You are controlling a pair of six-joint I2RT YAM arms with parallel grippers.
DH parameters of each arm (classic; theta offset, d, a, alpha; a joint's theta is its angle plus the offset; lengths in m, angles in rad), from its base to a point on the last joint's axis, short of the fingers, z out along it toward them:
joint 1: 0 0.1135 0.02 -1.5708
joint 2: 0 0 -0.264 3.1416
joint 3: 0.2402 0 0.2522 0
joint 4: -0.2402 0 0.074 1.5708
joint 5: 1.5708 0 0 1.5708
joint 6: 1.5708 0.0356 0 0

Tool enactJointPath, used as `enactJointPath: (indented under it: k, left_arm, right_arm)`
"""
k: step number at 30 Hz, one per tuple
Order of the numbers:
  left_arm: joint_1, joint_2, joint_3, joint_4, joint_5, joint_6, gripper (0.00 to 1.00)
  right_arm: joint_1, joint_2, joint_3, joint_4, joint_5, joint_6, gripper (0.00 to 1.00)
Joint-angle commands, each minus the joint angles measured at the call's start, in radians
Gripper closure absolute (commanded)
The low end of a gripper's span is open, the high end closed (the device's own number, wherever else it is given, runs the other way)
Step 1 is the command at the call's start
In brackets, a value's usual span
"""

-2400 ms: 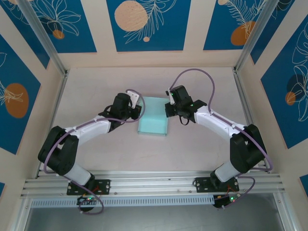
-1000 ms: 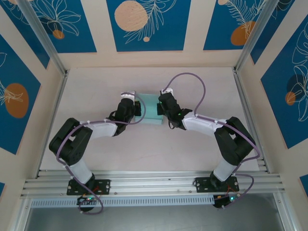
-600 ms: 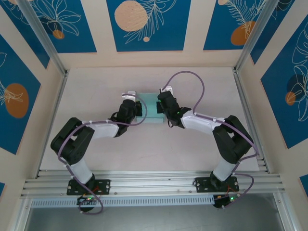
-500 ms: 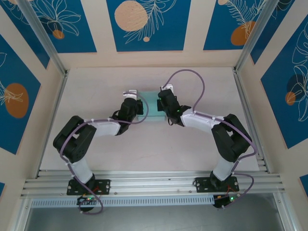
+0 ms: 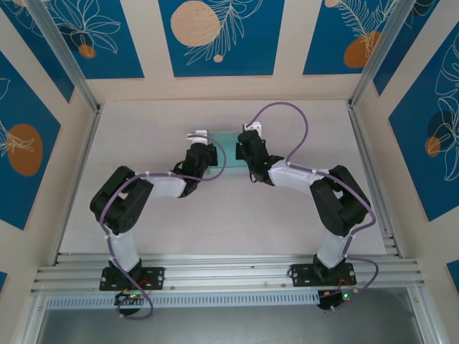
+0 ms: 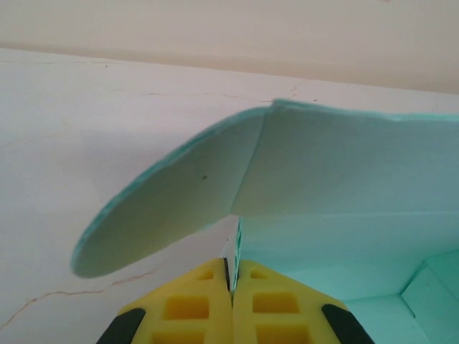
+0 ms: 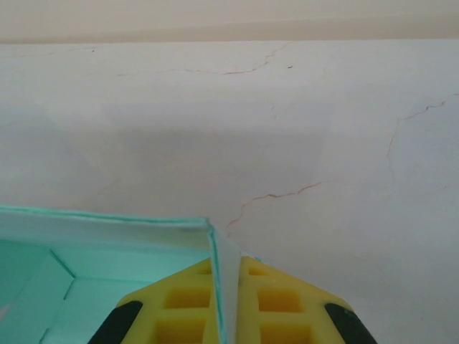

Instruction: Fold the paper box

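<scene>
Paper box (image 6: 337, 172) sits between left tool (image 6: 232, 276) and right tool (image 7: 226, 269), each clamping one wall.

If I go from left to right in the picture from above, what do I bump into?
left arm's elbow → left gripper → paper box → right gripper → right arm's elbow

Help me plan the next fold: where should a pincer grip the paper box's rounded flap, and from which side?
Probably grip the rounded flap near its curved free edge, coming from the outer side over the table. It juts out from the paper box, hinged on a crease above the wall that the left pincer pinches.
</scene>
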Motion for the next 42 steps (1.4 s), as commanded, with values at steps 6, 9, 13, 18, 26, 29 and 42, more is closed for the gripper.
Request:
enactJointPath:
  k: [6,9,13,18,26,29,42]
  left_arm:
    - [-0.096,0.021,-0.030,0.057,0.156,-0.051,1.00]
    - [-0.096,0.012,-0.073,0.064,0.154,-0.070,1.00]
    - [-0.096,-0.012,-0.131,0.069,0.150,-0.083,1.00]
    - [-0.096,-0.063,-0.187,0.068,0.173,-0.087,0.93]
    - [-0.096,-0.170,-0.286,0.033,0.223,-0.083,0.59]
    - [-0.096,-0.221,-0.333,0.018,0.233,-0.090,0.47]
    - [-0.096,-0.615,-0.502,-0.202,0.259,-0.116,0.08]
  right_arm:
    - [0.066,-0.007,-0.100,0.151,-0.114,0.092,0.94]
    - [0.073,-0.017,-0.139,0.165,-0.104,0.091,0.94]
    - [0.088,-0.033,-0.187,0.187,-0.081,0.070,0.94]
    - [0.108,-0.055,-0.238,0.202,-0.037,0.039,0.94]
    - [0.113,-0.036,-0.301,0.232,-0.005,0.047,0.94]
    - [0.123,-0.028,-0.321,0.249,0.004,0.049,0.94]
    - [0.135,-0.015,-0.338,0.253,0.033,0.031,0.93]
